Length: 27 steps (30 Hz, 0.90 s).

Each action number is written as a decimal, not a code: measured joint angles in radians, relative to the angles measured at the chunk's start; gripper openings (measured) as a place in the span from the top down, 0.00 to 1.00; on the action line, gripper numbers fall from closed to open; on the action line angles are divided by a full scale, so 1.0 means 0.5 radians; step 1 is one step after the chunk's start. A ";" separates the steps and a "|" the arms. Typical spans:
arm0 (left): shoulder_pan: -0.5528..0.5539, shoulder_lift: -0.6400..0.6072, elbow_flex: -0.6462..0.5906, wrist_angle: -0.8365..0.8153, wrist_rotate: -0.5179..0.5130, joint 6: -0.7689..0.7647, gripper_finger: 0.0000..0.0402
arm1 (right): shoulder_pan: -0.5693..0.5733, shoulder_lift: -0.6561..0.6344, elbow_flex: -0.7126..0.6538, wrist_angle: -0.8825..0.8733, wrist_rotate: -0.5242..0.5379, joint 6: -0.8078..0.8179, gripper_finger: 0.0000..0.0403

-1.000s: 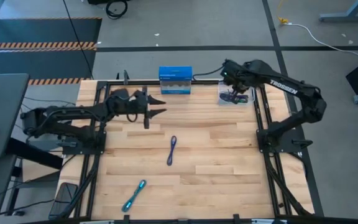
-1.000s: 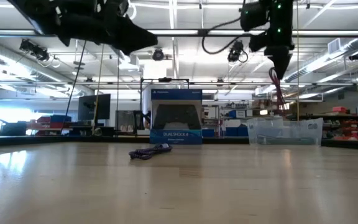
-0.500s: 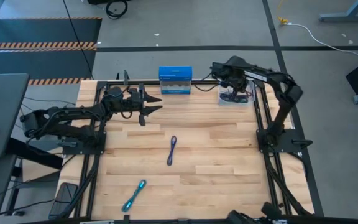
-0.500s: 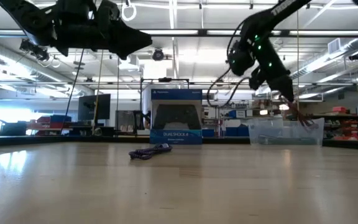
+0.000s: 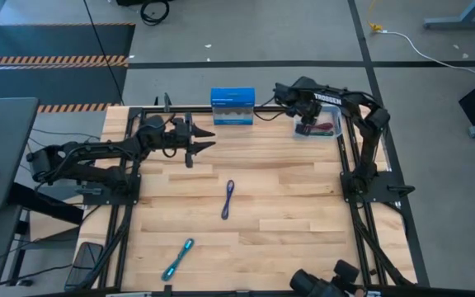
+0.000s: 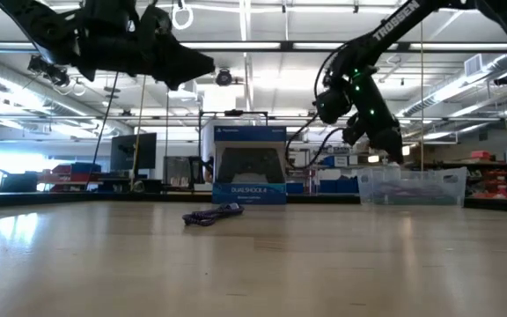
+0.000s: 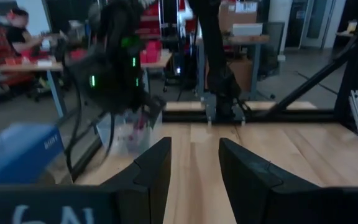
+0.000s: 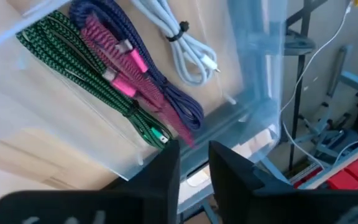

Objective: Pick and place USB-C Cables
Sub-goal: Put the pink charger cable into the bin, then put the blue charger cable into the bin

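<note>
Right gripper (image 5: pixel 307 125) hovering over clear plastic tray (image 8: pixel 253 74), fingers parted and empty; green (image 8: pixel 73 59), magenta (image 8: pixel 114 53), purple (image 8: pixel 166 87), white-grey cables (image 8: pixel 179 40) lying inside. Left gripper (image 5: pixel 200 139) hanging with fingers spread; purple cable (image 5: pixel 228 200) and teal cable (image 5: pixel 177 259) lying on wooden surface (image 5: pixel 287 198).

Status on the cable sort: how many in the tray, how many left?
Done: four cables lie in the clear tray: green, magenta, purple, white-grey. In hand: nothing. The right tool is open at the tray's edge; the left tool hovers open over the table's far left side. Left: the purple cable mid-table and the teal cable near the front edge.
</note>
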 joint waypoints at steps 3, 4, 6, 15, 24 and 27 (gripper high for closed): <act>0.000 0.001 0.000 -0.096 -0.001 0.000 0.65 | 0.028 -0.085 0.000 -0.002 0.000 -0.009 0.73; 0.000 0.001 0.000 -0.117 -0.001 -0.008 0.65 | 0.039 -0.123 0.000 -0.003 -0.001 -0.015 0.72; 0.000 0.001 0.001 -0.145 -0.001 -0.089 0.65 | 0.073 -0.227 -0.001 0.005 -0.039 -0.044 0.69; -0.047 0.001 0.001 -0.359 0.126 -0.336 0.65 | 0.503 -0.708 -0.066 0.512 -0.914 -0.388 0.66; -0.213 -0.025 0.001 -0.762 0.126 -0.462 0.65 | 1.204 -0.505 -0.215 1.100 -1.082 -0.649 0.66; -0.238 -0.091 0.004 -0.930 0.083 -0.467 0.65 | 1.336 -0.382 -0.215 1.332 -1.129 -0.732 0.66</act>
